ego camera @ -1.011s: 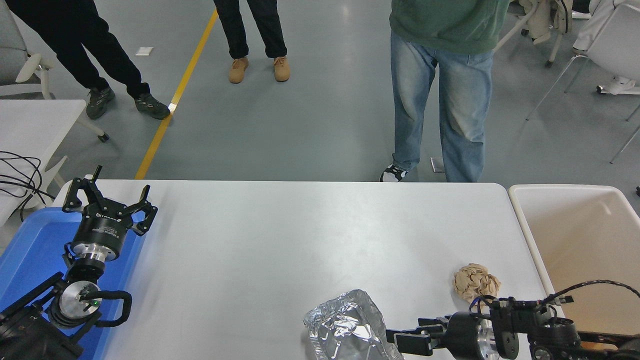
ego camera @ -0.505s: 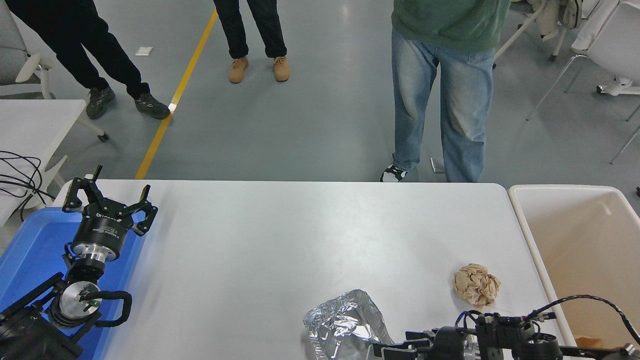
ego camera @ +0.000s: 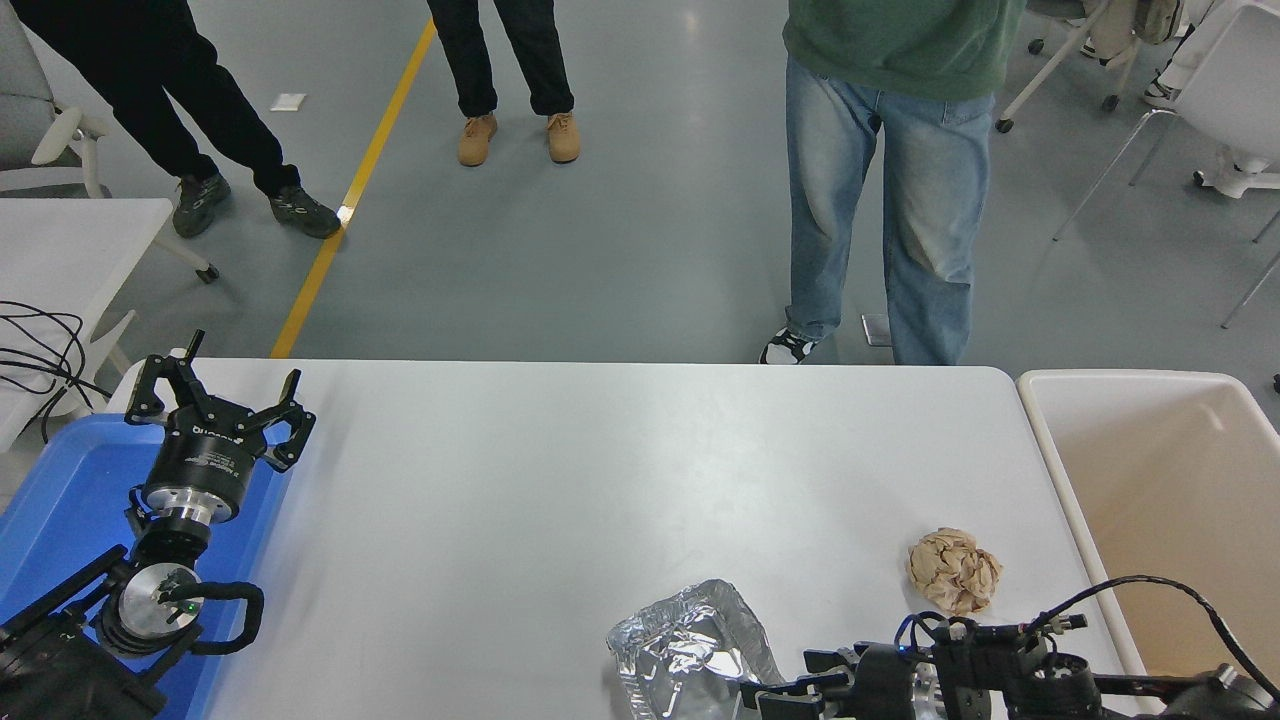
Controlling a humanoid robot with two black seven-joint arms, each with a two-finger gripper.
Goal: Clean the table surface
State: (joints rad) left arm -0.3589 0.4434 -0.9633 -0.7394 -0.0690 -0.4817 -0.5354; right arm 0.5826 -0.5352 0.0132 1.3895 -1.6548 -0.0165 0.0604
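Observation:
The table surface (ego camera: 560, 470) is a wide white top. On it, near the front edge, lies a crumpled silver foil tray (ego camera: 685, 645), and to its right a crumpled brown paper ball (ego camera: 953, 570). My right gripper (ego camera: 775, 695) comes in low from the bottom right and points left, its tip right at the foil tray's lower right corner, below and left of the paper ball. My left gripper (ego camera: 215, 400) is parked at the lower left over the blue tray (ego camera: 60, 490), open and holding nothing.
A beige bin (ego camera: 1045, 440) stands against the table's right end. People stand on the floor beyond the far edge, one in jeans (ego camera: 880, 220) close to it. A smaller white table (ego camera: 70, 240) and cables (ego camera: 40, 350) are at the left.
My right arm has sunk toward the picture's bottom edge and shifted left, bringing its gripper up to the foil tray. The left arm, foil and paper ball have not moved.

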